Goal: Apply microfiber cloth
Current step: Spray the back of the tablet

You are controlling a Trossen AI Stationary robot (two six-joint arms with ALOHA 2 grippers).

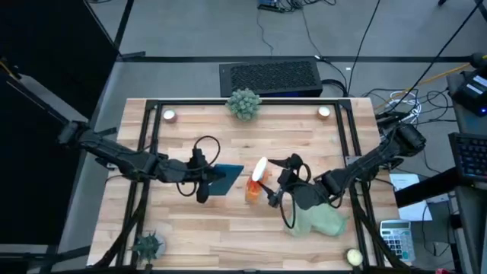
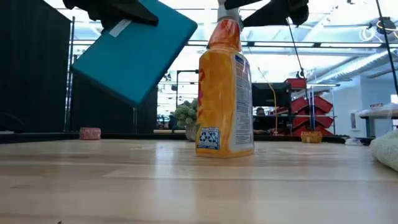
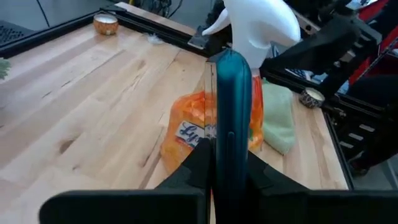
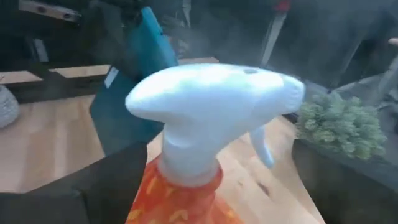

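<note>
The microfiber cloth lay rumpled on the wooden table near its right front corner, pale sage-green, just beside my right arm and touched by neither gripper; in the low view only its edge showed at the far right. I had the left gripper near the table's middle, its fingers clamped on a teal-cased tablet, which the low view showed tilted and clear of the wood. From the left wrist camera the tablet stood edge-on between the dark fingers, with the cloth beyond it. The right gripper sat just beside an orange spray bottle with a white trigger head; I could not tell how wide its fingers stood. The bottle stood upright on the table, between tablet and cloth. A spiky green plant sat at the far edge, a second plant at the left front corner, and a small candle beside the cloth at the front.
</note>
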